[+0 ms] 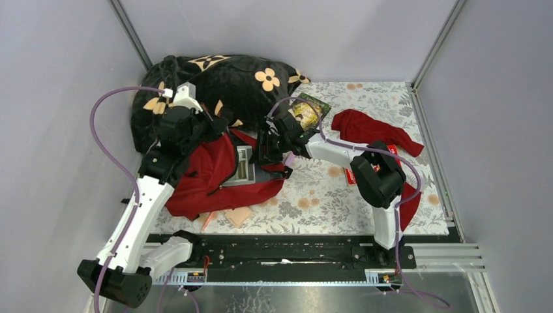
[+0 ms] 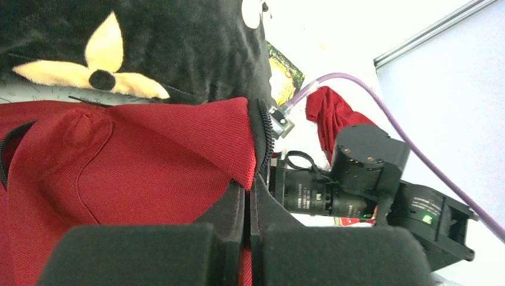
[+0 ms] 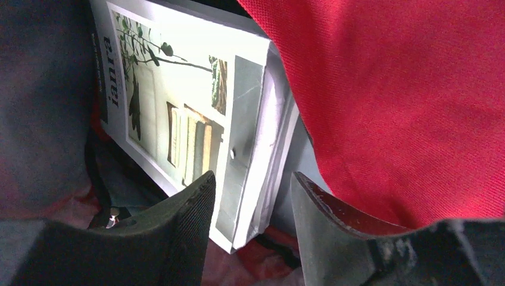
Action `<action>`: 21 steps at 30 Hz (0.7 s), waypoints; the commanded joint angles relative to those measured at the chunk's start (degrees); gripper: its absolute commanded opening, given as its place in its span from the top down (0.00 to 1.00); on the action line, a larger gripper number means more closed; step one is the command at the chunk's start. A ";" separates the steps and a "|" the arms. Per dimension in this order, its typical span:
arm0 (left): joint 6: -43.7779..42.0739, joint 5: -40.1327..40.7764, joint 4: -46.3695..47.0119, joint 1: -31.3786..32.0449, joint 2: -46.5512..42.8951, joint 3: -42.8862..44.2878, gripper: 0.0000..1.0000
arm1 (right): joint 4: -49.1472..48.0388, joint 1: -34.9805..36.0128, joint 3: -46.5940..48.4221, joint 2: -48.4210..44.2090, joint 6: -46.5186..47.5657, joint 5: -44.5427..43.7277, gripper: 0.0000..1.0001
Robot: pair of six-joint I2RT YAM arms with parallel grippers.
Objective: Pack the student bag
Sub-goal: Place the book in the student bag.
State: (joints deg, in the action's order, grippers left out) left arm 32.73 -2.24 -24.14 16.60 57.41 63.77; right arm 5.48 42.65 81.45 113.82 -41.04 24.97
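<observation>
The dark-red student bag (image 1: 209,173) lies on the flowered surface (image 1: 326,189), touching the near side of the black plush blanket (image 1: 222,81). The left fingers (image 2: 229,208) are pressed together, pinching the bag's zipper-edged flap. The right fingers (image 3: 190,208) stand spread in the bag's mouth, straddling a corner of a pale book (image 3: 178,101) without clamping it.

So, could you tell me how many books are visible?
3: a pale book in the student bag, a green book by the black blanket, a red book partly under the right arm. More may be hidden.
</observation>
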 commanded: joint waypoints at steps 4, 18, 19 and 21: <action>-1.93 -3.67 6.78 -0.33 0.10 4.57 1.00 | -4.93 2.54 4.12 4.37 -2.62 5.79 0.47; -4.36 -7.82 7.31 -0.34 3.29 4.04 1.00 | -6.93 8.48 19.63 13.96 -6.38 11.39 0.61; -4.67 -7.70 7.07 -0.34 3.39 3.86 1.00 | -6.66 8.65 19.92 14.15 -6.23 11.59 0.61; -5.37 -6.42 6.18 -0.34 3.63 3.34 1.00 | -5.92 8.63 19.55 13.74 -5.48 11.31 0.58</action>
State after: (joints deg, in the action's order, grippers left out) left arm 29.36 -7.92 -23.97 16.45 61.23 66.65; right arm 0.58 50.30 98.15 127.55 -46.83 33.78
